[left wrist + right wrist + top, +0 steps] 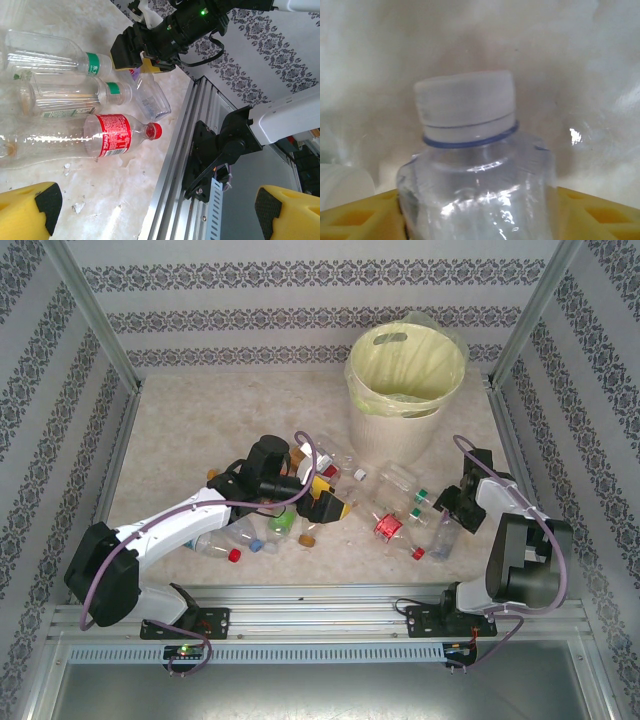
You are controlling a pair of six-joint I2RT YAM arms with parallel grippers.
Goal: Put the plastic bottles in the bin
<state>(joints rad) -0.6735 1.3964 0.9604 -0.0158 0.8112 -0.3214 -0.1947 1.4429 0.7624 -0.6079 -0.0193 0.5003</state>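
Observation:
Several clear plastic bottles lie on the table in front of the bin (392, 436). My right gripper (447, 516) is down at the right end of the pile, closing on a clear bottle with a white cap (465, 112). That bottle's shoulder fills the gap between the yellow fingers (355, 220). My left gripper (330, 502) hovers open over the middle of the pile with nothing between its jaws. Ahead of the left gripper (157, 215) lie a red-labelled bottle with a red cap (110, 135) and two green-capped bottles (60, 60).
More bottles lie under and beside the left arm (250, 535). A red-labelled bottle (388, 525) and others lie between the two grippers. The metal rail (320, 595) runs along the near table edge. Patterned walls and metal posts close in the table.

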